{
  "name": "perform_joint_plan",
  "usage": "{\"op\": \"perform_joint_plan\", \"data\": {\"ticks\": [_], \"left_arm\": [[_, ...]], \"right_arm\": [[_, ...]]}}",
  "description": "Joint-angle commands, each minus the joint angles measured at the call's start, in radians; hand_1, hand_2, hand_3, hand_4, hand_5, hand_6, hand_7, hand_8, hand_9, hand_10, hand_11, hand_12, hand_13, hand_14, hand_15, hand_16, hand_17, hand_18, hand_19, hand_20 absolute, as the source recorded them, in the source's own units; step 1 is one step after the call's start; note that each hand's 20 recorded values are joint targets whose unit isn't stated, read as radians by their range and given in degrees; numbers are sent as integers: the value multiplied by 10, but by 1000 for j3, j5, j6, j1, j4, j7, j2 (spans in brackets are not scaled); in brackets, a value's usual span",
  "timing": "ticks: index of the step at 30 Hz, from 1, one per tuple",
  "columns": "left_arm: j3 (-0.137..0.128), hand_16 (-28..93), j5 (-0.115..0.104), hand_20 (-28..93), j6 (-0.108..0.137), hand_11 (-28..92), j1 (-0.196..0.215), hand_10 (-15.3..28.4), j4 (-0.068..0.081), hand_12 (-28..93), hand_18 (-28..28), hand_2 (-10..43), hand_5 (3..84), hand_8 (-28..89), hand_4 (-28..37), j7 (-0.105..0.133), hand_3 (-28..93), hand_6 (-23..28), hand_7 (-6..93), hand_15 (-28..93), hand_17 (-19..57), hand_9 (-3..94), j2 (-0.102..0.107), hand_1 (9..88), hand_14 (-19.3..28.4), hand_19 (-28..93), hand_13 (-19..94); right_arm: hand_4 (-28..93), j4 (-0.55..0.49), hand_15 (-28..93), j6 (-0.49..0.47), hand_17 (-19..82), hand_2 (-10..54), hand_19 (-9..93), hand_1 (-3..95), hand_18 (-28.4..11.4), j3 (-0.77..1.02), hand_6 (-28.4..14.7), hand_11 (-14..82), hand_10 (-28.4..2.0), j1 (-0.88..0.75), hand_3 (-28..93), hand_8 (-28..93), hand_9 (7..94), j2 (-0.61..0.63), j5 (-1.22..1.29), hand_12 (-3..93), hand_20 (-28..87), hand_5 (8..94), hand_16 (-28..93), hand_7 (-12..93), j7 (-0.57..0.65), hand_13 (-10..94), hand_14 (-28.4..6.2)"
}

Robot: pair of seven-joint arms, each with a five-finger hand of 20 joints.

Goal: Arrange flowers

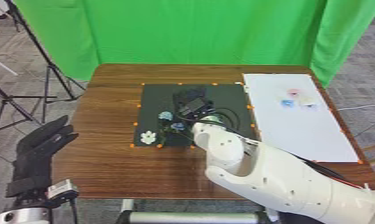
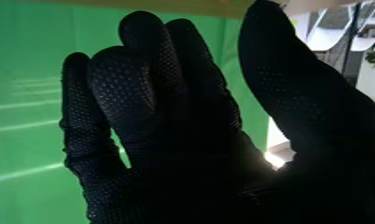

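My right hand [image 1: 194, 104] is over the black mat [image 1: 157, 114] in the head view, at the end of the white right arm. Just beside it lie a light blue flower [image 1: 166, 115] and a darker blue flower [image 1: 178, 126] with green leaves. A white flower [image 1: 148, 137] rests at the mat's near left corner. In the right wrist view the right hand [image 2: 179, 150] has its fingers mostly straight, thumb apart, holding nothing. My left hand [image 1: 41, 150] is off the table's left edge, fingers extended and open.
A white board [image 1: 299, 130] lies on the table's right side, bearing a pink flower [image 1: 294, 93] and pale blue ones [image 1: 287, 103]. Orange markers line the mat's edges. The brown table [image 1: 99, 165] extends around it, with a green curtain behind and tripod legs at the left.
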Motion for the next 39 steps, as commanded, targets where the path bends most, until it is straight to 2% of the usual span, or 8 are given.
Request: {"op": "perform_joint_plan", "data": {"ticks": [1,4,8,11,13,26,35,39], "left_arm": [[0,-174,-2,44,18,380,26,200,-12,67,215,22,412,-109,-173,9,832,107,161,661,-96,350,0,266,274,586,260],[3,-174,-7,44,25,380,33,200,-14,67,216,22,412,-109,-182,20,829,107,161,662,-97,350,-1,262,274,586,259],[7,-174,-6,45,28,379,38,199,-17,68,216,26,411,-108,-191,19,824,107,161,661,-98,349,0,261,273,585,258],[11,-174,-3,45,26,378,35,199,-17,68,216,26,411,-109,-193,16,823,106,160,660,-98,348,-5,260,272,584,257],[19,-174,-9,45,27,378,28,199,-16,68,216,27,410,-108,-195,17,822,106,161,661,-98,348,3,259,273,584,257],[30,-173,13,48,14,377,0,199,-14,68,216,27,409,-108,-198,-3,821,106,160,660,-98,347,-13,258,272,583,254],[45,-173,-5,49,28,377,-8,199,-6,68,216,27,409,-107,-199,31,823,106,159,659,-98,346,4,257,272,583,254],[47,-173,-8,49,26,377,-8,199,-2,68,216,28,409,-107,-200,40,822,106,160,659,-98,346,2,258,272,583,254]], "right_arm": [[-249,-85,783,24,178,-95,873,386,-284,105,-99,402,-209,30,846,-114,621,108,32,184,-11,626,154,200,-1,608,-157],[-248,-106,778,33,169,-90,865,380,-282,169,-99,364,-211,7,846,-112,611,161,69,172,-10,614,149,191,-18,596,-159],[-247,-114,775,71,154,-78,846,369,-272,225,-96,316,-214,-20,848,-113,591,246,110,163,-9,597,142,191,-5,582,-160],[-246,-100,773,54,153,-74,842,361,-268,287,-96,299,-213,-57,851,-115,581,284,117,163,-5,588,137,189,6,576,-158],[-246,-86,773,53,152,-74,839,360,-267,305,-98,294,-213,-66,852,-115,578,311,132,163,-2,584,136,186,20,572,-159],[-249,20,770,8,151,-66,827,340,-256,421,-100,263,-213,-115,864,-111,554,373,165,159,15,555,128,173,36,566,-152],[-250,85,769,-28,149,-62,815,336,-249,447,-99,257,-211,-126,867,-110,550,404,188,160,32,549,126,174,34,562,-147],[-250,122,768,-37,146,-63,808,334,-244,454,-97,249,-210,-129,870,-110,539,390,199,158,37,542,127,177,23,555,-146]]}}
